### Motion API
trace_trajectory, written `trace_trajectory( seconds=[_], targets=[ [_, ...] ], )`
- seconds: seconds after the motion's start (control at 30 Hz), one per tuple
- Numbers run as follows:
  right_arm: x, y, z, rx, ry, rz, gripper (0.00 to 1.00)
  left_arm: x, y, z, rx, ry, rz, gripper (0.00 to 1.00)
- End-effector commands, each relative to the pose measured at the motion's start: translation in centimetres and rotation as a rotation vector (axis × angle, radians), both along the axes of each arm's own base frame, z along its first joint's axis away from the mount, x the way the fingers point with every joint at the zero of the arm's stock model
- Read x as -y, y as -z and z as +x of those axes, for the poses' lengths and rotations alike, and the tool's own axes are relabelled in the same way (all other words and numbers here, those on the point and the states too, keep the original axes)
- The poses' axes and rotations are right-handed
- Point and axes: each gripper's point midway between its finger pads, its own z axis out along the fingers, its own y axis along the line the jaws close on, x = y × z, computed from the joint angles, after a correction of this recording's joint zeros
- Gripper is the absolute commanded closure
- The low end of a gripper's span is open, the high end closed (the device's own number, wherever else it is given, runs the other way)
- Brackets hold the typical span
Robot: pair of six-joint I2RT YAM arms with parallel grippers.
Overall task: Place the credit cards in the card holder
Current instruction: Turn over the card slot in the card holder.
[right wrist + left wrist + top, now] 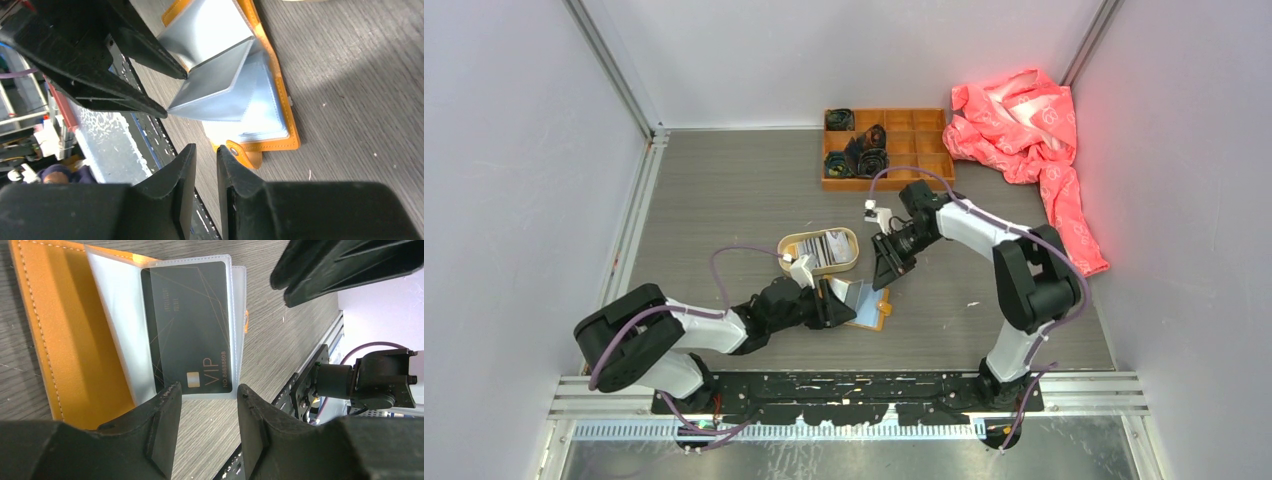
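The mustard-orange card holder (876, 312) lies open on the table, its clear sleeves fanned up. In the left wrist view its orange cover (65, 340) is at left, and a dark VIP credit card (187, 325) sits in a clear sleeve. My left gripper (207, 389) is part shut, its tips holding that sleeve by its edges. My right gripper (206, 149) hovers just above the holder (270, 146), jaws a narrow gap apart with nothing between them. More credit cards (826, 247) lie in the oval tan tray (788, 243) behind the holder.
An orange wooden compartment box (914, 148) with dark rolled items stands at the back. A pink cloth (1024, 120) lies at the back right. White walls close in both sides, and a metal rail (844, 385) runs along the near edge.
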Motion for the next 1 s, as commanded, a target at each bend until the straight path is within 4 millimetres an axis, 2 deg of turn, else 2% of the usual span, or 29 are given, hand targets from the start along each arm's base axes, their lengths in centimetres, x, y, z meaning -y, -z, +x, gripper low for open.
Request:
trace_trajectory(
  seconds=[0.0,0.27,0.5,0.7,0.83,0.97],
  targets=[
    [-0.6,-1.6,0.2,0.134,-0.023,0.063,0.73,0.1,-1.7,0.5,0.041,-0.005,-0.047,0.55],
    [-2.7,-0.2,0.2,0.205,-0.030,0.018,0.86,-0.1,-1.6,0.5,0.040,-0.008,-0.044,0.55],
    [-2.4,1.4,1.4,0.221,0.023,-0.059,0.89,0.0,-1.5,0.6,0.039,-0.006,-0.044,0.55],
    [-2.6,2.9,1.6,0.227,0.021,-0.116,0.90,0.2,-1.5,0.6,0.035,0.003,-0.049,0.55],
    [-3.4,2.4,1.7,0.224,0.025,-0.086,0.90,0.4,-1.7,0.5,0.036,0.014,-0.054,0.51],
    [-4.4,1.0,2.0,0.235,0.016,-0.030,0.89,0.4,-2.1,0.5,0.060,0.030,-0.039,0.46]
  ],
)
